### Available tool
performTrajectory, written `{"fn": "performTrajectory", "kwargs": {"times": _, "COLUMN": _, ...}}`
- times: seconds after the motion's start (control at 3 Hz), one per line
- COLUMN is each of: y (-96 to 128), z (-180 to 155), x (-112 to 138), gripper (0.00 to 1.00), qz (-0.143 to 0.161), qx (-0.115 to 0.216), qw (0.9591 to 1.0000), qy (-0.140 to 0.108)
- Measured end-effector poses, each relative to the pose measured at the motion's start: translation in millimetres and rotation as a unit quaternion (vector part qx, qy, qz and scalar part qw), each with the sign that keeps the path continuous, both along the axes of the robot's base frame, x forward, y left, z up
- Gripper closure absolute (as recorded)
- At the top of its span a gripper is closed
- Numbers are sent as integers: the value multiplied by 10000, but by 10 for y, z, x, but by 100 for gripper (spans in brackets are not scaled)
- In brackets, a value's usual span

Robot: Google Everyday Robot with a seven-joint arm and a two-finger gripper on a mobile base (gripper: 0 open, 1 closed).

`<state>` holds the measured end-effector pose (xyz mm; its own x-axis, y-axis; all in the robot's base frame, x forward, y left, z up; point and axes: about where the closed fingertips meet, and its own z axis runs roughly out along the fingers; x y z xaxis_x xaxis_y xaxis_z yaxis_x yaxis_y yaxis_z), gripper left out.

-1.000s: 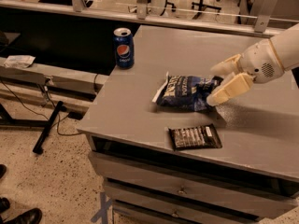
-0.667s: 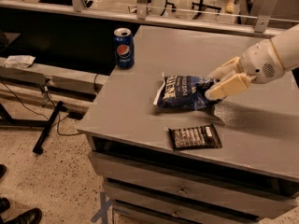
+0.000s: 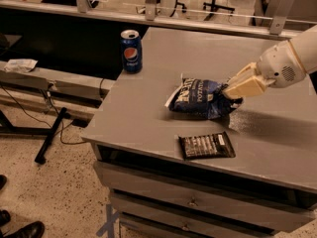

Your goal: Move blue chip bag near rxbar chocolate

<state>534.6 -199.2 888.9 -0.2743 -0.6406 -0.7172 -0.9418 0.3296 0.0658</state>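
The blue chip bag point(image 3: 200, 97) is a crinkled dark-blue foil bag lying in the middle of the grey table point(image 3: 148, 118). My gripper point(image 3: 237, 89) comes in from the right on a white arm and is shut on the bag's right end. The rxbar chocolate point(image 3: 206, 146) is a flat dark bar with pale lettering. It lies near the table's front edge, just in front of the bag and a short gap from it.
A blue Pepsi can point(image 3: 131, 51) stands upright near the table's back left corner. The table has drawers below its front edge. A lower dark bench point(image 3: 44, 78) sits to the left, with cables on the speckled floor.
My gripper has stayed in place at the bag's right end, and its fingers have drawn closer together. The bag and the bar have stayed about where they were.
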Motion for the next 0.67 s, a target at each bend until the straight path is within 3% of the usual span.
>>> {"fn": "performTrajectory", "kwargs": {"times": 0.67, "y": -171, "z": 42, "x": -84, "gripper": 100, "qz": 389, "qx": -264, "qw": 9988, "qy": 169}}
